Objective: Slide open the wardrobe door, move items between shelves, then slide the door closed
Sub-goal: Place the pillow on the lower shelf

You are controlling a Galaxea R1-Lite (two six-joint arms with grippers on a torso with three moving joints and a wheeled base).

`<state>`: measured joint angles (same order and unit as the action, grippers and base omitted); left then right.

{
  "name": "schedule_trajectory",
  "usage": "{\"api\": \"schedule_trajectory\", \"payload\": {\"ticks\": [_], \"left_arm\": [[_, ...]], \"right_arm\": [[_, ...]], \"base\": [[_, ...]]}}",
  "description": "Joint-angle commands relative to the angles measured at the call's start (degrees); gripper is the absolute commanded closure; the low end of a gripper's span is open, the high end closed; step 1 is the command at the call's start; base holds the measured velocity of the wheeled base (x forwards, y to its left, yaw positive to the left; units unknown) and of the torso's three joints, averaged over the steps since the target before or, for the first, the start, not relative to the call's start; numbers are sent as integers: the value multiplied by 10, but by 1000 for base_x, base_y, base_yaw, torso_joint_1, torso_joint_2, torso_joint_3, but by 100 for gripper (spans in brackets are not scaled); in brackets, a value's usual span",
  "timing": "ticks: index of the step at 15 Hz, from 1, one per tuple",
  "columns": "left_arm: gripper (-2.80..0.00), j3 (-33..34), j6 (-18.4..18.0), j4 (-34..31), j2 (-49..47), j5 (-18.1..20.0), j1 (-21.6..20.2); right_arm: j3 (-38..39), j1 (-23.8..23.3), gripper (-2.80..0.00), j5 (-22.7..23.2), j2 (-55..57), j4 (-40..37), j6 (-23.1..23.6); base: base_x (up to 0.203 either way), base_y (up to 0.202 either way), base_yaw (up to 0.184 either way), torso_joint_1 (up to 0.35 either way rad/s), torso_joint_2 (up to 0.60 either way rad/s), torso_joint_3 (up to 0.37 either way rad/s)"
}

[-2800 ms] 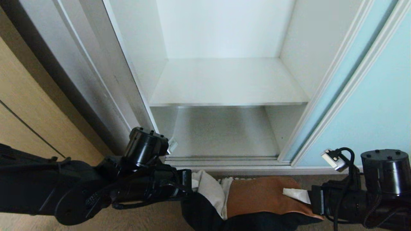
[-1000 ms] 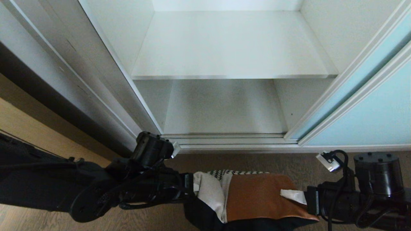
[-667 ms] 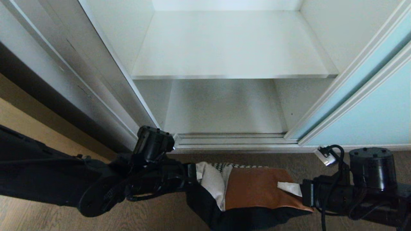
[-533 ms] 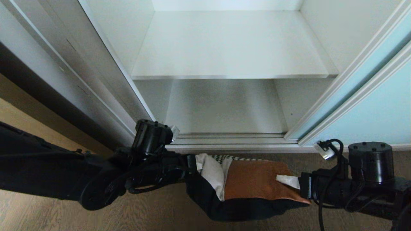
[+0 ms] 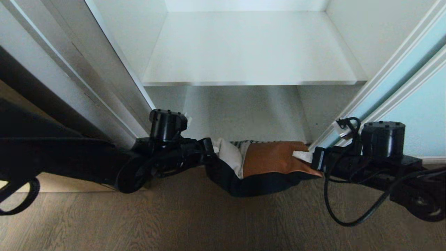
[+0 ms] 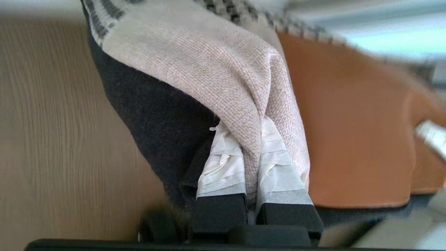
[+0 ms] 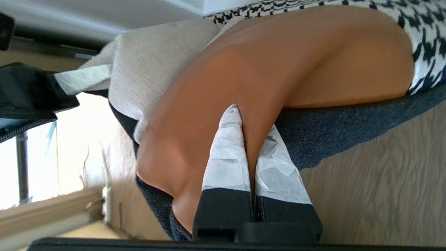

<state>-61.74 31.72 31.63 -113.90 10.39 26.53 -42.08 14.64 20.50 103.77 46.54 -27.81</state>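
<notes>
The items are one soft bundle [image 5: 268,164]: white cloth [image 6: 209,62], tan-brown piece [image 7: 278,59] and black knit [image 6: 146,115] sagging underneath. It hangs between both grippers at the wardrobe's threshold, just above the floor. My left gripper [image 5: 213,151] [image 6: 245,127] is shut on the white cloth at the bundle's left end. My right gripper [image 5: 306,157] [image 7: 252,120] is shut on the tan-brown piece at the right end. The lower shelf [image 5: 244,111] lies right behind the bundle, and the upper shelf [image 5: 251,48] is bare. The sliding wardrobe door [image 5: 418,115] stands pushed aside on the right.
The grey wardrobe side frame [image 5: 87,80] runs close by my left arm. The sliding door's white frame [image 5: 352,108] sits close to my right wrist. Wooden floor [image 5: 209,223] spreads below. A black cable [image 5: 348,218] loops down from the right arm.
Both arms have carried the bundle forward from over the floor to the lower opening's threshold. Both grips are unchanged. Before that, the whole view shifted as the camera moved.
</notes>
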Motion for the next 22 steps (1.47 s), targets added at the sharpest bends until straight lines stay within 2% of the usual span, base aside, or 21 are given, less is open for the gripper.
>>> {"api": "schedule_trajectory", "payload": {"ticks": [1,4,8,13,15,19,22], "left_arm": [[0,-31,1,58,-75,-1,-15],[0,-64,0,103,-109,-2,-28],[0,-84,-4,160,-129,-1,-29],[0,-101,-15,150,-206,1,-34],[0,-97,-14,132,-215,2,-34],[0,-112,-14,54,-229,3,-34],[0,-119,-12,50,-220,1,-36]], "right_arm": [[-49,-11,0,0,95,31,-2],[-82,-28,0,0,161,110,5],[-82,-35,0,1,196,201,21],[-106,-48,0,-1,291,197,45],[-102,-50,0,-23,321,187,67],[-113,-51,0,-27,332,126,71],[-108,-52,0,-31,310,127,71]], "base": [[0,0,0,0,0,0],[0,0,0,0,0,0],[0,0,0,0,0,0],[0,0,0,0,0,0],[0,0,0,0,0,0],[0,0,0,0,0,0],[0,0,0,0,0,0]]}}
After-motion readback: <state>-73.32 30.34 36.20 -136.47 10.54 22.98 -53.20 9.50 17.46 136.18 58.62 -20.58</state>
